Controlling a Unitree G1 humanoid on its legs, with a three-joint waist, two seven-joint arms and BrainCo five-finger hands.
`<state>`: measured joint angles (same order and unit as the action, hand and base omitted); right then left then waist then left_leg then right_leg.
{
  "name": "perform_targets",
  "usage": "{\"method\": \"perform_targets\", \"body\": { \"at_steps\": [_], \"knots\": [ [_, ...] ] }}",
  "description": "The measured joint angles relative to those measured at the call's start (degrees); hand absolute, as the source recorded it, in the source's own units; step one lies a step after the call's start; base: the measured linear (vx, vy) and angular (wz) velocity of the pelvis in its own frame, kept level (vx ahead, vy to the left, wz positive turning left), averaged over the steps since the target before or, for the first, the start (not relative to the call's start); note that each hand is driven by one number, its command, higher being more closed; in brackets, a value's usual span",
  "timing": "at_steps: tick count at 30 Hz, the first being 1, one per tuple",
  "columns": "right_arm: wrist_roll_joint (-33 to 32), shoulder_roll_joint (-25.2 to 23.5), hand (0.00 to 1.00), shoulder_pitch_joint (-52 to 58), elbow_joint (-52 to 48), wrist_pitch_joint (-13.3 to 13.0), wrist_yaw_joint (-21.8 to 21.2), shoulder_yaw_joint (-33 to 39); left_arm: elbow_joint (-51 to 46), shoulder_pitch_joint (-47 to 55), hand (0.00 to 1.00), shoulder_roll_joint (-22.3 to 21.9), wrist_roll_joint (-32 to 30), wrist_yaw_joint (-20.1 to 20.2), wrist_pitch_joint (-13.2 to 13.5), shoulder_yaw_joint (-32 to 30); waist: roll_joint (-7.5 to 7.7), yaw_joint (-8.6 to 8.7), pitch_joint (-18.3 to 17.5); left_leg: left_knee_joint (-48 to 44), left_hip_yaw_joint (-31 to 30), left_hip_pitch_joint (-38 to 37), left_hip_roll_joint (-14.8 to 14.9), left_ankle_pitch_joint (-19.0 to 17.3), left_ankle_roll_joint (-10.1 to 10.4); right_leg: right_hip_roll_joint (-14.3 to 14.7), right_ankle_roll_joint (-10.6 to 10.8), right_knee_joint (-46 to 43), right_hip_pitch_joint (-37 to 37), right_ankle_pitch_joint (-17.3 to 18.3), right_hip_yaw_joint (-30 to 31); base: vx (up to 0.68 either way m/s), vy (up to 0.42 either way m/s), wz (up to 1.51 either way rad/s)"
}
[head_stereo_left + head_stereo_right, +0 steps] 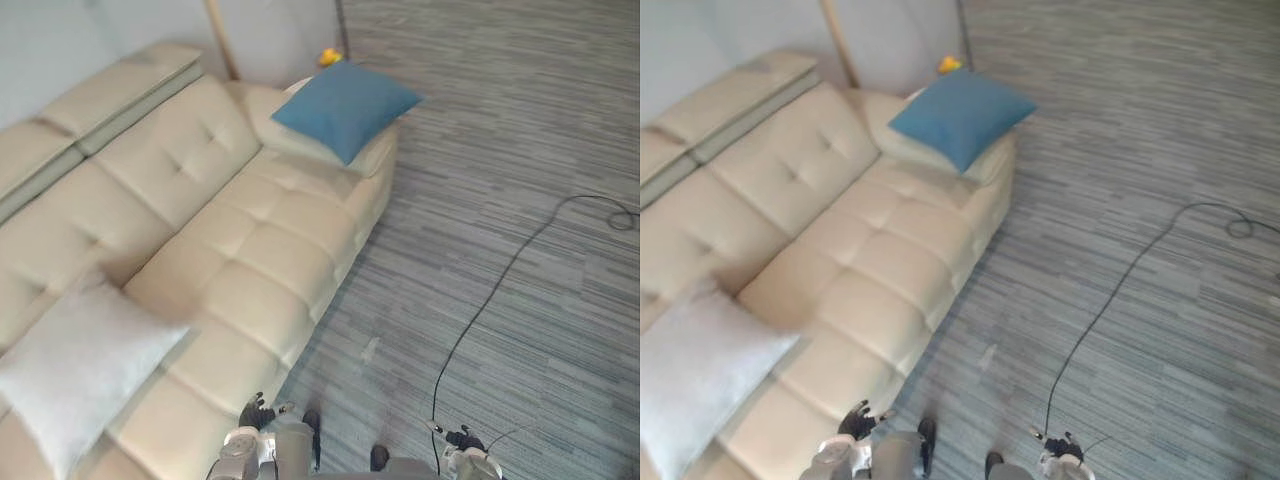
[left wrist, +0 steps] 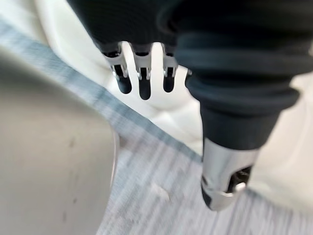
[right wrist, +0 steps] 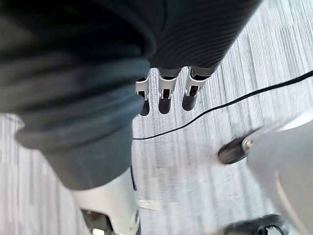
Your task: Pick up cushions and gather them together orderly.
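Blue cushion (image 1: 345,105) at sofa (image 1: 250,250) far end, pale grey cushion (image 1: 75,365) near end, well apart. Left hand (image 1: 254,412), right hand (image 1: 465,440): fingers relaxed, empty.

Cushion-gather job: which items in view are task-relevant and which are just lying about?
Job:
- blue cushion, at the sofa's far end
- light grey cushion, at the near end
- left robot hand and right robot hand, both open and empty

Lying about:
- sofa, which only carries the cushions
- yellow object behind the blue cushion
- wooden pole by the wall
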<state>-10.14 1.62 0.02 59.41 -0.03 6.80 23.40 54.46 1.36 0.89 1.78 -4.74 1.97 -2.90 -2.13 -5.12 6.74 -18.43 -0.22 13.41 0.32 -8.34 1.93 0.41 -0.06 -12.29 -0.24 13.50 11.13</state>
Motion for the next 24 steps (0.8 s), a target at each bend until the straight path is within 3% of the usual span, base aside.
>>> {"method": "perform_targets", "body": {
  "at_steps": [2, 4, 5, 7, 10, 11, 13, 14, 15, 16, 18, 19, 20, 21, 22, 24],
  "knots": [
    [0.06, -0.56, 0.00, 0.07, -0.16, 0.01, -0.01, -0.01, -0.18, -0.10, 0.00, 0.50, -0.02, 0.01, -0.01, 0.04, 1.20, -1.30, 0.06, -0.34, 4.88, -2.96, -0.06, -2.05, -1.69, -1.28, 3.34, -5.96, -1.69, 1.96, 0.73, 0.39, 0.199, -1.20],
    [0.10, -0.84, 0.00, 0.23, -0.23, 0.00, -0.07, -0.68, -0.11, 0.10, 0.00, 0.59, -0.01, 0.03, -0.17, 0.40, 1.28, -1.26, 0.12, 0.16, 7.96, -6.71, -0.48, -3.13, -2.72, -2.20, 8.00, -15.55, -4.60, 2.96, -1.32, 0.30, 0.146, -0.85],
    [0.14, -1.14, 0.00, 0.12, -0.23, 0.00, -0.35, -1.60, -0.09, 0.10, 0.00, 0.56, -0.03, 0.01, -0.23, 1.15, 1.13, -1.16, 0.18, 0.33, 8.91, -8.83, -0.60, -3.46, -3.29, -3.36, 11.72, -23.80, -8.31, 2.10, -4.54, 0.28, 0.098, -0.57],
    [0.64, -1.14, 0.00, -0.25, -0.30, 0.01, -0.82, -1.70, 0.59, -0.11, 0.00, 0.72, -0.03, -0.05, -0.38, 1.95, 0.95, -1.07, 0.35, 2.39, 11.00, -12.60, -0.29, -3.77, -3.79, -5.56, 8.74, -29.28, -11.07, 3.55, -10.28, 0.26, 0.073, -0.55],
    [1.06, -1.18, 0.00, -2.24, 0.28, -0.05, -1.27, -3.23, 1.46, -1.09, 0.00, 1.02, -0.01, -0.13, -0.68, 2.44, -0.54, -0.97, 0.83, 8.13, 11.76, -16.46, 2.26, -3.76, -3.75, -5.03, 5.24, -20.97, -15.11, 4.03, -17.58, 0.27, -0.018, -0.45],
    [1.08, -1.14, 0.00, -2.84, 0.35, -0.06, -1.33, -3.43, 1.87, -1.86, 0.00, 1.44, -0.02, -0.13, -0.68, 2.97, -0.30, -0.74, 1.15, 9.10, 11.62, -16.59, 2.74, -3.75, -3.74, -4.46, 4.15, -15.87, -16.78, 2.29, -18.02, 0.25, -0.130, -0.13],
    [0.97, -0.49, 0.00, -2.83, 0.28, -0.12, -1.27, -3.30, 3.19, -2.26, 0.00, 2.48, -0.04, -0.09, -0.89, 4.37, 0.33, 0.64, 1.87, 10.26, 10.54, -17.57, 2.82, -3.82, -3.61, -4.22, 3.52, -5.22, -18.12, -4.92, -17.57, 0.27, -0.155, 0.15],
    [1.04, 0.14, 0.00, -2.66, 0.41, -0.16, -1.17, -3.32, 3.79, -1.81, 0.00, 2.61, -0.04, -0.10, -1.04, 4.66, 0.70, 1.68, 2.08, 10.20, 9.70, -18.51, 2.51, -4.32, -2.64, -4.38, 3.64, -0.98, -17.63, -9.21, -16.05, 0.35, -0.233, 0.49],
    [1.04, 1.09, 0.00, -1.39, 0.74, -0.12, -1.18, -3.11, 4.67, -1.34, 0.00, 2.09, -0.23, -0.12, -1.09, 4.55, -0.23, 2.55, 2.07, 9.72, 7.07, -20.06, 3.35, -5.53, -0.61, -3.91, 1.04, -2.84, -16.98, -12.08, -16.66, 0.36, -0.249, 0.44],
    [1.03, 1.20, 0.00, -1.14, 0.88, -0.10, -1.18, -2.71, 4.73, -1.12, 0.00, 1.76, -0.57, -0.09, -1.16, 4.51, -0.85, 2.60, 1.64, 8.64, 6.31, -19.87, 4.03, -5.59, -0.49, -3.57, 1.07, -3.38, -16.72, -10.91, -17.24, 0.43, -0.310, 0.37],
    [1.04, 1.06, 0.00, -0.24, 1.33, -0.06, -1.12, -1.24, 4.06, -1.11, 0.00, 1.41, -0.59, -0.12, -1.08, 3.81, -0.96, 2.22, 1.49, -2.15, 4.76, -15.09, 5.37, -4.26, 1.60, -3.31, -0.14, -3.36, -15.16, -8.90, -18.58, 0.30, -0.241, 0.21],
    [1.03, 0.95, 0.00, 0.06, 0.81, -0.05, -1.08, -1.82, 3.32, -1.27, 0.00, 0.91, -0.59, -0.12, -1.14, 2.42, -1.01, 2.43, 1.53, -13.35, 4.07, -9.97, 6.41, -1.92, 3.50, -3.15, -0.96, -3.29, -13.50, -7.42, -19.60, 0.34, -0.263, 0.37],
    [0.99, 0.88, 0.00, 0.80, 0.03, -0.06, -0.80, -2.75, 2.35, -1.43, 0.00, 0.35, -0.56, -0.13, -1.17, 1.63, -0.76, 2.36, 1.76, -23.88, 4.31, -5.24, 7.82, 2.58, 3.67, -2.76, -2.26, -2.92, -11.05, -6.34, -19.93, 0.43, -0.272, 0.38],
    [0.96, 0.84, 0.00, 1.27, 0.03, 0.05, -0.43, -3.46, 0.87, -1.35, 0.00, 0.40, -0.55, -0.06, -1.03, 1.81, -0.10, 1.62, 2.16, -31.77, 5.37, -1.92, 8.87, 1.46, 2.93, -2.26, -3.84, -1.93, -6.98, -4.41, -20.03, 0.44, -0.209, 0.15],
    [0.94, 0.65, 0.00, 0.96, 0.01, 0.02, -0.26, -3.45, 0.14, -1.31, 0.00, 0.37, -0.56, -0.11, -0.89, 1.91, 0.14, 1.21, 2.24, -33.56, 6.26, -0.47, 9.02, -0.09, 2.53, -2.27, -4.07, -1.04, -4.34, -3.73, -19.97, 0.36, -0.135, -0.05],
    [0.43, 0.64, 0.00, 0.44, -0.02, -0.01, -0.03, -3.39, -0.41, -1.33, 0.00, 0.21, -0.57, -0.10, -0.74, 2.36, 0.18, 1.04, 2.22, -30.45, 9.33, 1.83, 8.92, -2.46, 1.38, -2.54, -3.71, 1.08, -0.58, -3.50, -19.93, 0.29, -0.068, -0.17]
  ]
}}
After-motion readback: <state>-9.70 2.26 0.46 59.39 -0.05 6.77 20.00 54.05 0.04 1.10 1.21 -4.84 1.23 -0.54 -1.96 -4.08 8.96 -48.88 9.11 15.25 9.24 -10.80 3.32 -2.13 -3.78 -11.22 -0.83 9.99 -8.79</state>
